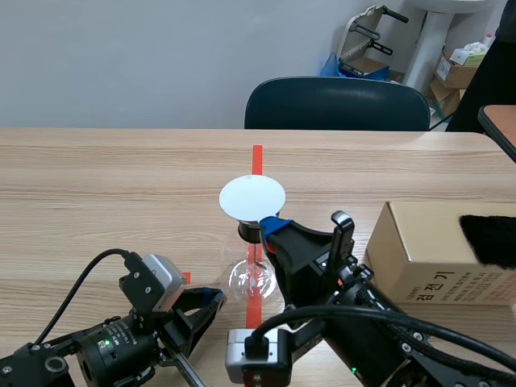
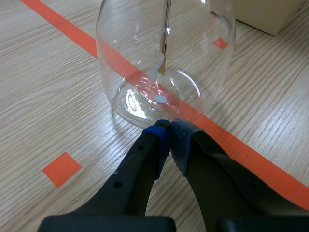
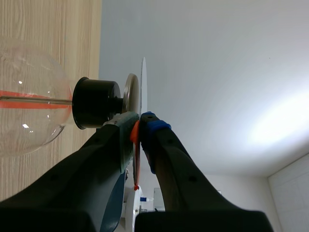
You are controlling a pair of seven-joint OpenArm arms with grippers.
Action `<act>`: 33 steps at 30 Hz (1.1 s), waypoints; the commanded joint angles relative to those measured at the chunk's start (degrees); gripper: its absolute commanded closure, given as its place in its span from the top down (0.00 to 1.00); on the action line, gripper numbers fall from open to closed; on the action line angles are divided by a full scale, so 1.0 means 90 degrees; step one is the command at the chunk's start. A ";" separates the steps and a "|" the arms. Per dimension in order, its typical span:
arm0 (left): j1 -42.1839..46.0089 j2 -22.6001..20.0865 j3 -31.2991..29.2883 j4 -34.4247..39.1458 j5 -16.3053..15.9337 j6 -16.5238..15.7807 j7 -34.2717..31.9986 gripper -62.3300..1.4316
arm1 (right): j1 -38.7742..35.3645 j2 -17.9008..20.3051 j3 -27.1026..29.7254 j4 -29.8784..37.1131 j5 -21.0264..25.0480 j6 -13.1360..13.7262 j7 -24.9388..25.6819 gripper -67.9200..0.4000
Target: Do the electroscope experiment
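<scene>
Nearest, at 7 o'clock, the left gripper (image 1: 214,298) lies low on the table (image 1: 97,185). Its fingers are clenched on nothing, and their tips meet just at the foot of the glass flask (image 2: 125,58), which stands at their 12 o'clock. Inside the flask a metal rod (image 2: 166,24) hangs with a small foil leaf (image 2: 162,65) at its end. From 5 o'clock the right gripper (image 1: 270,224) reaches up to the flask's top. Its fingers grasp the rim of the white disc (image 1: 252,197), and an orange-red tab (image 3: 136,145) shows between the pads. The disc lies right against the metal plate (image 3: 130,92) above the black stopper (image 3: 94,103). At 3 o'clock a cardboard box (image 1: 427,250) carries a black furry cloth (image 1: 488,238). A chair (image 1: 334,105) stands at 12 o'clock.
</scene>
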 commanded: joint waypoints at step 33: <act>-0.0017 0.0017 -0.0053 0.0070 -0.0017 0.0104 -0.0114 0.07 | 0.0056 0.0015 -0.0012 0.0124 -0.0022 -0.0112 -0.3524 0.02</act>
